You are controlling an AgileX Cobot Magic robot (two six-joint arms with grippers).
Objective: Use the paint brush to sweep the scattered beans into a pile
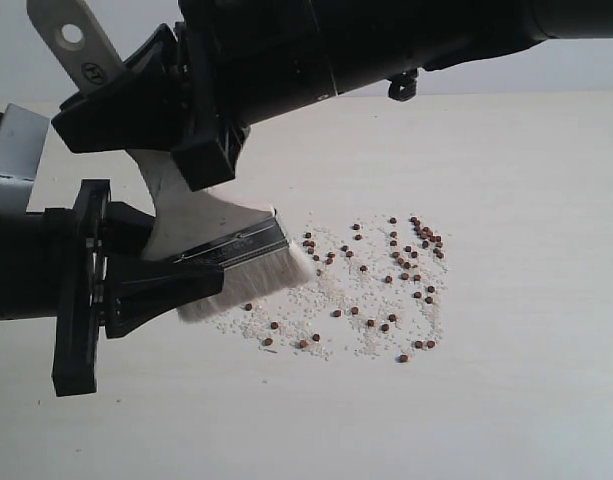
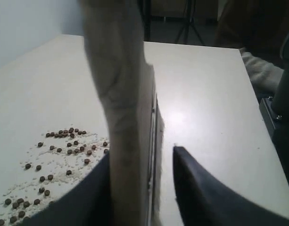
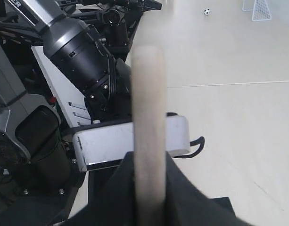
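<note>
The paint brush [image 1: 231, 245] stands tilted, its whitish bristles [image 1: 261, 280] in the air well above the table. My right gripper [image 1: 151, 150] reaches across from the right and is shut on the cream handle [image 3: 148, 117]. My left gripper [image 1: 176, 255] is open around the brush head: one finger lies against the brush [image 2: 125, 117], the other finger [image 2: 191, 179] stands apart from it. The reddish-brown beans [image 1: 386, 270] lie scattered among whitish crumbs to the right of the bristles, seen too as beans [image 2: 64, 150] in the left wrist view. No heaped pile shows.
The pale table [image 1: 506, 400] stretches right and forward of the spill. A small black object [image 1: 404, 88] hangs from the underside of my right arm. In the right wrist view the other arm's black body [image 3: 78, 52] and a silver box [image 3: 130, 141] stand close behind the handle.
</note>
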